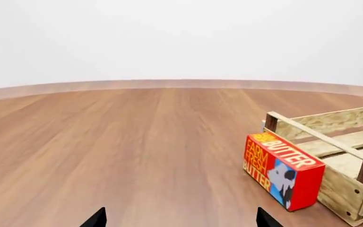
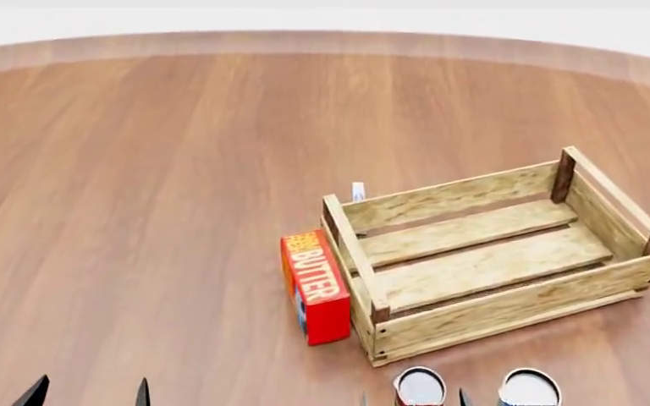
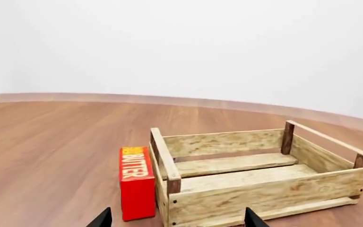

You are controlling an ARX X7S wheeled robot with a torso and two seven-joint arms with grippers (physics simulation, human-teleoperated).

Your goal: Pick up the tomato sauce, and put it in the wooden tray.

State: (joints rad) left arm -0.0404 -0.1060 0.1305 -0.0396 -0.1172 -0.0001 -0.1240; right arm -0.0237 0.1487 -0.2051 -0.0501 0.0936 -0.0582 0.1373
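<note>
A wooden counter (image 2: 167, 169) carried the wooden tray (image 2: 489, 292), a butter box (image 2: 314, 288) touching its side. Two cans stood just before the tray; which was the tomato sauce was unclear. Both arms' fingers stood apart.

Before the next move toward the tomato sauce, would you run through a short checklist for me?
1. Wooden tray empty inside: ok.
2. Tomato sauce identified: cannot tell; two cans show only silver tops at the head view's lower edge.
3. Butter box clear of the tray's opening: ok, it stands outside against the end wall.
4. Left hand free and open: ok.
5. Right hand free and open: ok.
6. Small white thing behind the tray identified: cannot tell.
</note>
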